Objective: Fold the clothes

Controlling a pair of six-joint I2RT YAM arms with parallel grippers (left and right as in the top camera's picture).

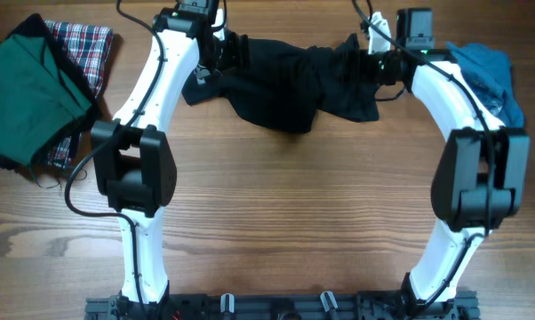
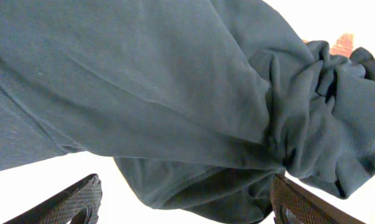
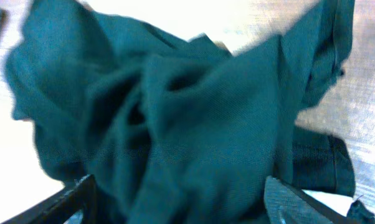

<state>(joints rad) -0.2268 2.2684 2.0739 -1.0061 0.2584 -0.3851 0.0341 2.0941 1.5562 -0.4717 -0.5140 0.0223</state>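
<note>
**Spreading the black shirt [image 1: 290, 89] ahead of a first fold.** The shirt forms a rope-like band along the far side of the counter [image 1: 276, 204], running beneath the two open grippers. The right end is gathered into tight creases, and a loose lobe sags toward the robot at mid-span. Whether the band is lifted or resting cannot be told.

**Fingers.**
- The left fingers [image 2: 75, 199] stand wide with cloth below them. The cloth touches neither pad, so they are unclamped and hold nothing.
- The right fingers [image 3: 69, 199] are also wide apart, and a thick wad is below them. They are not pinching it.

**Doing the step well (judgement).**
- Each side should take a single edge, a shoulder or a hem corner, rather than a wad.
- The two ends should then be drawn apart evenly until the sag flattens.
- The panel is best laid on the bare counter nearer the robot, clear of the blue garment [image 1: 485, 76] bunched just beside the right arm.
- A grip on several layers at once would likely trap creases in the fold.

**Orientation.** The long axis runs left to right, parallel to the counter's far edge. Collar, hem and logo are lost in the creases, so which end is the neck cannot be told.

**Surroundings.** A green garment [image 1: 19, 89] lying over a checked cloth [image 1: 85, 44] sits at far left, well apart from the shirt.
</note>
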